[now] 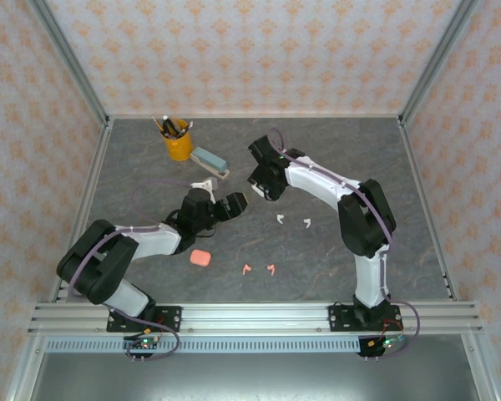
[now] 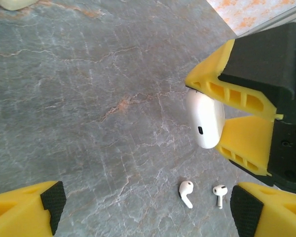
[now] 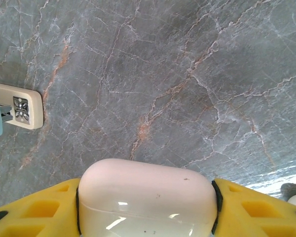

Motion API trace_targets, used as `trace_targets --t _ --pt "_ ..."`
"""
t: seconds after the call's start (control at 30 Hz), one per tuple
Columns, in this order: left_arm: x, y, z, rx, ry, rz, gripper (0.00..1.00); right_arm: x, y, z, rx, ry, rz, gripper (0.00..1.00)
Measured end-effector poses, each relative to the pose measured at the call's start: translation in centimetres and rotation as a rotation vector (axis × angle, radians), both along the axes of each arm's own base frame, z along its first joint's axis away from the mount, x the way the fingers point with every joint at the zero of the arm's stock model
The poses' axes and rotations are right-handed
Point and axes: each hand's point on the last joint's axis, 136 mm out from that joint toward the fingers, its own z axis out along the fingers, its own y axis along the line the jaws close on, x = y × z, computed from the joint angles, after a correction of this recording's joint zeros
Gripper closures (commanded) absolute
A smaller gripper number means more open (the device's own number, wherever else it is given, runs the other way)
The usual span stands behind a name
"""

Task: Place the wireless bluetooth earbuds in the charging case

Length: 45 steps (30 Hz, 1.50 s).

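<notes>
My right gripper (image 3: pixel 147 200) is shut on a white pebble-shaped charging case (image 3: pixel 148 187), which hangs lid closed above the table. The left wrist view has the same case (image 2: pixel 205 118) pinched between the right gripper's yellow fingers (image 2: pixel 222 89). Two white earbuds (image 2: pixel 186 192) (image 2: pixel 219 194) lie on the table just below it. My left gripper (image 2: pixel 148 212) is open with nothing between its fingertips. From above, the left gripper (image 1: pixel 220 200) faces the right gripper (image 1: pixel 263 184). The white earbuds (image 1: pixel 280 220) (image 1: pixel 306 222) lie to the right. Two salmon-pink earbuds (image 1: pixel 246 268) (image 1: pixel 271 269) lie nearer the front.
A salmon-pink case (image 1: pixel 200 257) rests shut on the table beside the left arm. A stapler (image 1: pixel 210 162) and a yellow cup of pens (image 1: pixel 178 144) stand at the back left. The stapler's end (image 3: pixel 15 106) lies left of the right gripper. Walls enclose the grey marbled table (image 1: pixel 342 167).
</notes>
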Motion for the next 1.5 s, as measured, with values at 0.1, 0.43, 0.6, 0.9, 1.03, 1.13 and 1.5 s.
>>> trace_targets --t 0.1,0.43,0.6,0.9,1.03,1.13,1.5 --pt "0.4 -0.6 -0.6 -0.003 -0.022 0.004 0.18 0.0 0.3 0.1 0.022 0.006 -0.005 0.43" --pt "1.5 -2.8 -1.5 -0.031 -0.058 -0.003 0.26 0.5 0.6 0.3 0.085 0.02 -0.031 0.43" --pt "2.2 -3.4 -0.1 -0.06 -0.103 0.006 0.28 0.4 0.7 0.3 0.097 0.025 -0.028 0.43" --pt "3.4 -4.0 1.1 -0.083 -0.142 0.015 0.3 0.2 0.9 0.3 0.111 0.033 -0.023 0.43" --pt "3.6 -4.1 0.6 -0.081 -0.133 0.017 0.31 -0.1 0.9 0.0 0.114 0.041 -0.024 0.43" --pt "3.8 -4.2 0.3 -0.081 -0.126 0.021 0.32 -0.4 0.9 -0.1 0.12 0.049 -0.021 0.43" --pt "4.3 -5.2 0.5 -0.101 -0.126 0.015 0.44 -0.5 1.4 -0.1 0.157 0.059 -0.023 0.43"
